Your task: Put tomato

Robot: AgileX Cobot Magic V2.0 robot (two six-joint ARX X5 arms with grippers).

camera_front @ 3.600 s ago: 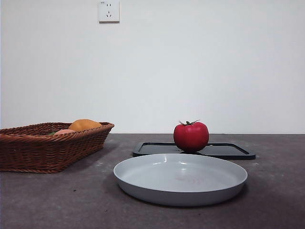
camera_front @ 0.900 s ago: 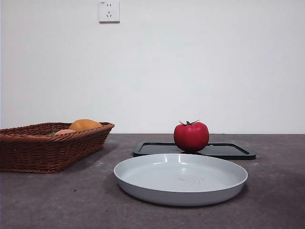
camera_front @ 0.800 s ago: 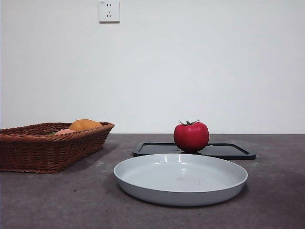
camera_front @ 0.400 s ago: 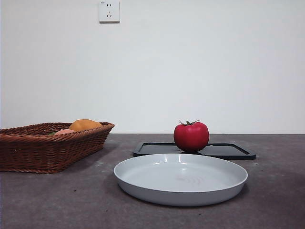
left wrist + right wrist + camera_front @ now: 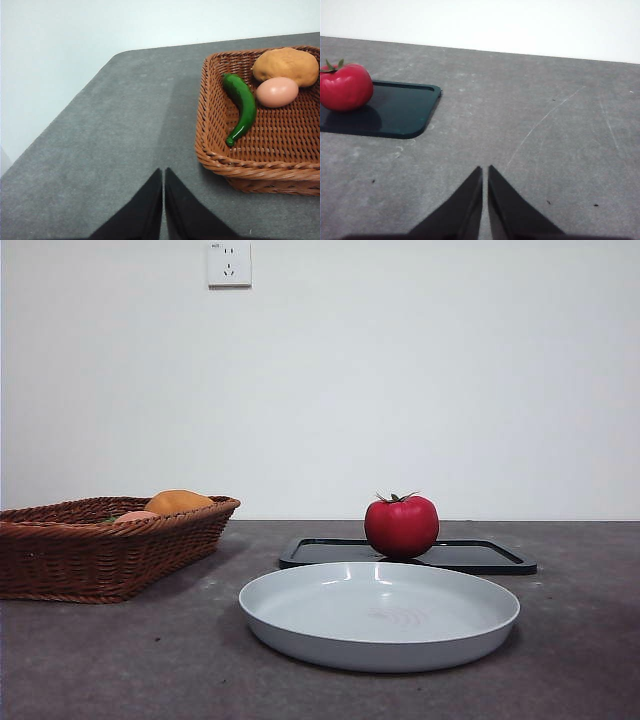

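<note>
Right wrist view first: the right gripper [image 5: 485,172] has its two black jaws pressed together, tips almost meeting, holding nothing, poised above bare grey table [image 5: 545,125]. Off to one side of it, well apart, sits the tomato [image 5: 345,86], glossy red with its green stem up, resting on the black tray [image 5: 395,112]. Nothing touches it.

Over to the left wrist view: the left gripper [image 5: 163,175] is likewise closed, jaws together and empty, above open tabletop. Beside it, apart from the jaws, is the wicker basket [image 5: 215,155], and inside lie a green pepper [image 5: 242,107], a pale pink fruit [image 5: 276,91] and an orange-yellow fruit [image 5: 286,65], the last two touching at the far end.

Front view now, and neither arm shows at all. The tomato [image 5: 401,526] stands upright on the black tray [image 5: 480,557], about the middle of it. Just in front of the tray is a wide grey plate [image 5: 300,625], with nothing in it. The basket [image 5: 90,560] sits at the left, well apart from the plate, the orange-yellow fruit [image 5: 178,502] peeking over its rim. A wall socket [image 5: 228,263] is high on the white wall behind.
</note>
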